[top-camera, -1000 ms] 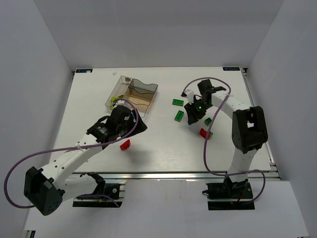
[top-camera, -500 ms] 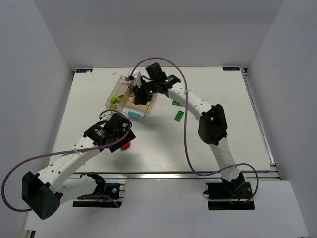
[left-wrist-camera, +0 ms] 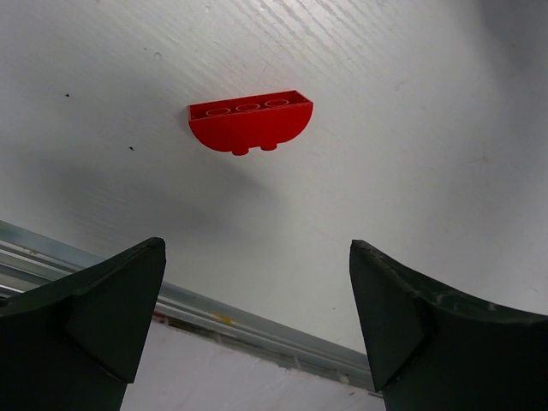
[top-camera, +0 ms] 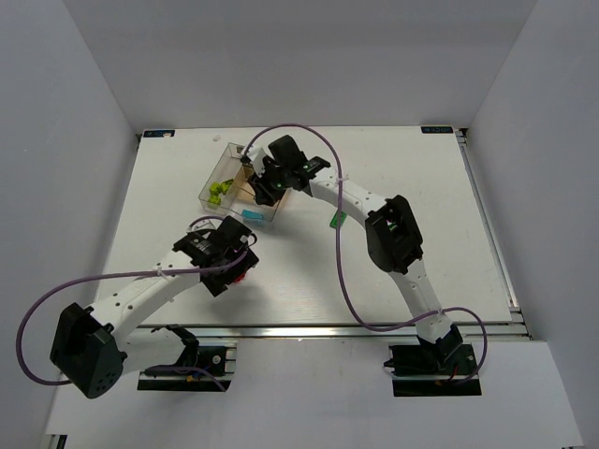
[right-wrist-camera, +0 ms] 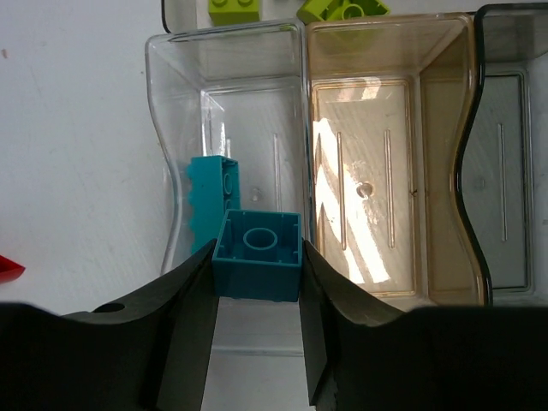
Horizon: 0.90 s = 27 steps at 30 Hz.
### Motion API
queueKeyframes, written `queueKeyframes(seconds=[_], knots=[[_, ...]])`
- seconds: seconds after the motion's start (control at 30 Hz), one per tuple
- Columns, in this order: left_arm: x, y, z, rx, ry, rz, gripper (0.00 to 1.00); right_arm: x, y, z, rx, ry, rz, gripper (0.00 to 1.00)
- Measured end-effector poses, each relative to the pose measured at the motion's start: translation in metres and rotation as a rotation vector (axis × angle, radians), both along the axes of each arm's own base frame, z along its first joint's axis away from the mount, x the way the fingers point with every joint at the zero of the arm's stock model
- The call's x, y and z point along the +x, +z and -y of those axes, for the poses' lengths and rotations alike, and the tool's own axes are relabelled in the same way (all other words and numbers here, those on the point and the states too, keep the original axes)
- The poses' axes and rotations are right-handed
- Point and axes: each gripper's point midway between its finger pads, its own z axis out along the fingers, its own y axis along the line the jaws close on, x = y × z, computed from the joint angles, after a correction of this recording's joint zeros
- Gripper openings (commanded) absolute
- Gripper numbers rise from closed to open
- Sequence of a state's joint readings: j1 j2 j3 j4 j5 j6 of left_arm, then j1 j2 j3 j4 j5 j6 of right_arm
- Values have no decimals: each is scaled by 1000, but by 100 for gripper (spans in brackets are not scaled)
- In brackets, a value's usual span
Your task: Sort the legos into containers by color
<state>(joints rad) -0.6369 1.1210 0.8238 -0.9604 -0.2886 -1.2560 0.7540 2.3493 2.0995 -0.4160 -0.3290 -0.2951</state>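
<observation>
1. Right gripper (right-wrist-camera: 257, 276): its fingers pinch a light blue brick (right-wrist-camera: 257, 248) over the clear end compartment of the tray (top-camera: 213, 180), which stands toward the table's (top-camera: 430, 187) far edge, left of centre.
2. Second light blue brick (right-wrist-camera: 210, 201): inside that same compartment, against its wavy wall.
3. Yellow-green bricks (right-wrist-camera: 235, 8): in a neighbouring compartment.
4. Left gripper (left-wrist-camera: 255, 257): fingers spread wide, touching nothing; the red brick (left-wrist-camera: 250, 122) lies ahead of them on the table, toward the near edge, left of centre.
5. Dark green brick (top-camera: 338, 220): on the table near its middle.
</observation>
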Motion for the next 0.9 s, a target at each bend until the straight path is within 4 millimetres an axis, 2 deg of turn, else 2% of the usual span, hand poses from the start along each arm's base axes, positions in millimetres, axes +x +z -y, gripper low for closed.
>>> queueKeyframes(seconds=[0.03,0.23,0.57,0.63,0.73,0.9], knots=[[1,-4,1,3,9,-11,98,1,-1,1,-4,-5,4,48],[6,-20,2,12,66,-38,98,0,-12,5,-25,-14,-6,59],[11,-29,-8,52,256,-73,98,-2,-8,10,-21,-26,-18,58],[13,-29,-10,46,301,-66,98,-9,-3,23,-19,-39,-45,58],[17,-31,-16,42,382,-58,98,-22,13,54,-3,-63,-90,58],[24,-45,-22,58,474,-83,98,-24,59,110,68,-138,-88,59]])
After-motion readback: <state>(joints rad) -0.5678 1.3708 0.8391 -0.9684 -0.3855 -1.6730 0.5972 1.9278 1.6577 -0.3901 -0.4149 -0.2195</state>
